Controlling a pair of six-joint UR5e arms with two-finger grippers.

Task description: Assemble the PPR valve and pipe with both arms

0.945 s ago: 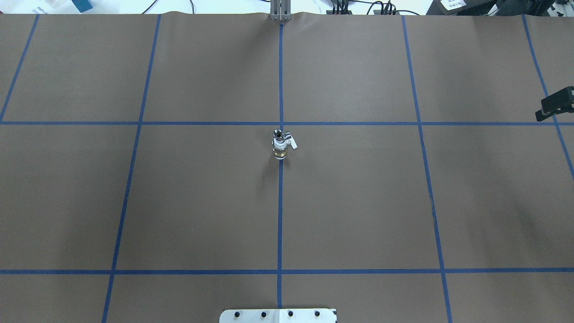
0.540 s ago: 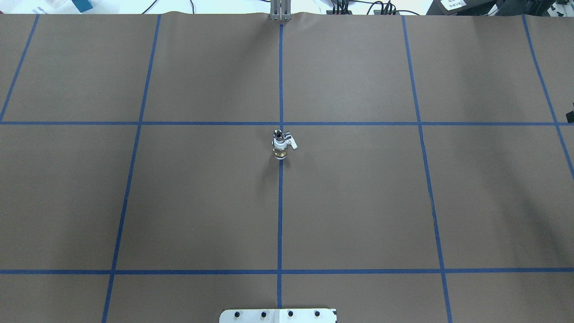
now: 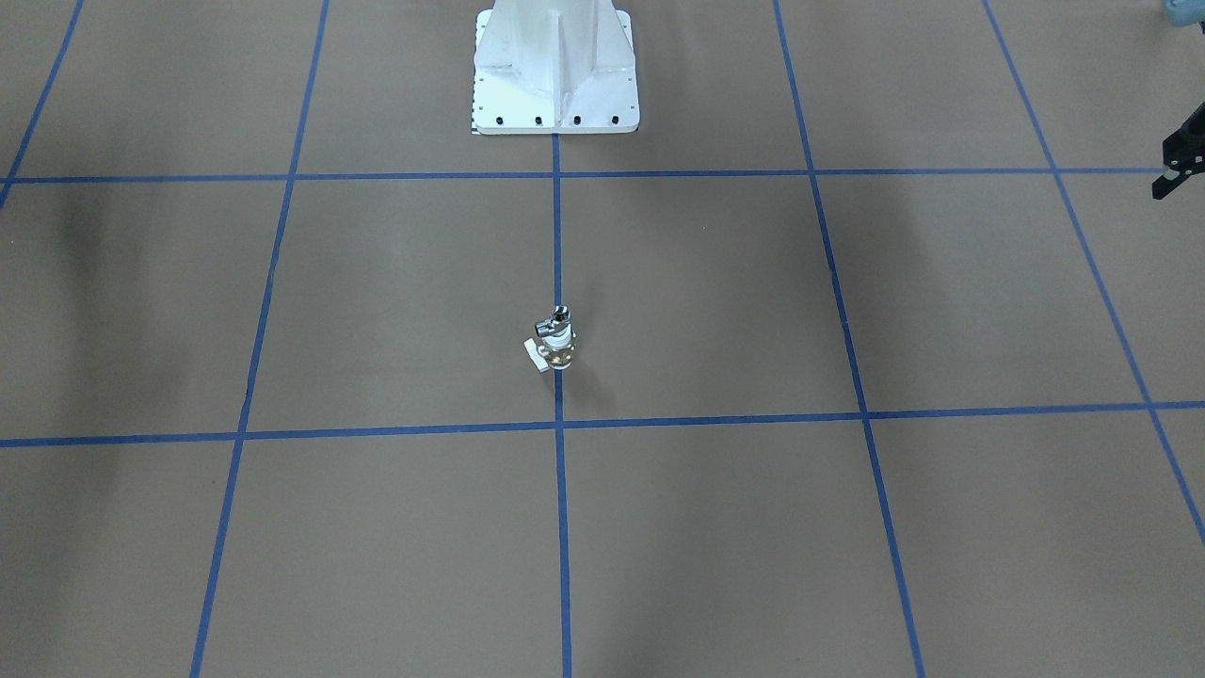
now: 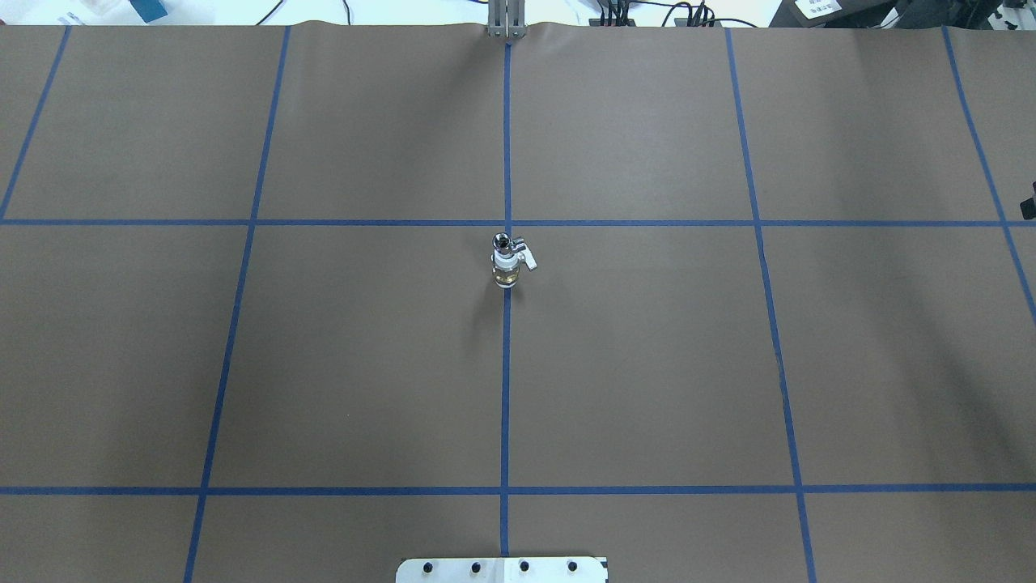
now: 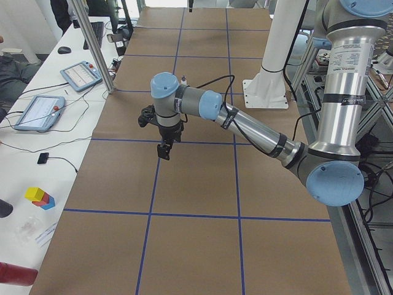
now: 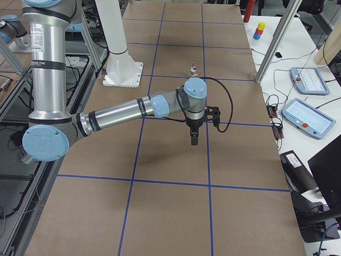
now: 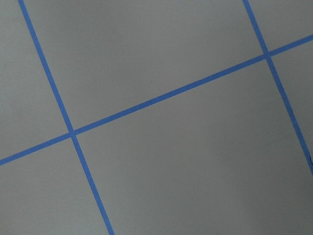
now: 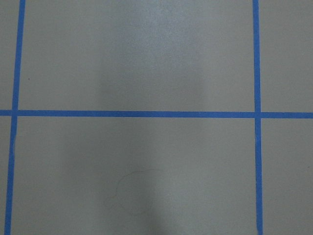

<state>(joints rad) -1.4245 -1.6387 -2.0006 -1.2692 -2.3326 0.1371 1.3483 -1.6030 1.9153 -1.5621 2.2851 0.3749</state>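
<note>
The PPR valve point(image 4: 506, 263) stands upright on the centre blue line, with a white collar, a brass base and a white side tab. The chrome pipe point(image 4: 503, 240) sits on top of it, joined to it. The pair also shows in the front view point(image 3: 557, 341). No gripper is near it. My left gripper point(image 3: 1179, 160) hangs at that view's right edge and shows over the table's left end in the left side view point(image 5: 164, 149). My right gripper point(image 4: 1029, 209) is a sliver at the right edge and hangs over the table's right end point(image 6: 193, 137). I cannot tell whether either is open. Both wrist views show only bare paper and tape.
The white pedestal base point(image 3: 555, 71) stands at the robot's side of the table. A metal post point(image 4: 506, 20) stands at the far edge. Benches with tablets point(image 5: 37, 112) and cables lie beyond the far side. Blue tape lines grid the brown paper.
My right gripper has moved right, almost out of the overhead view. The valve and pipe have not moved.
</note>
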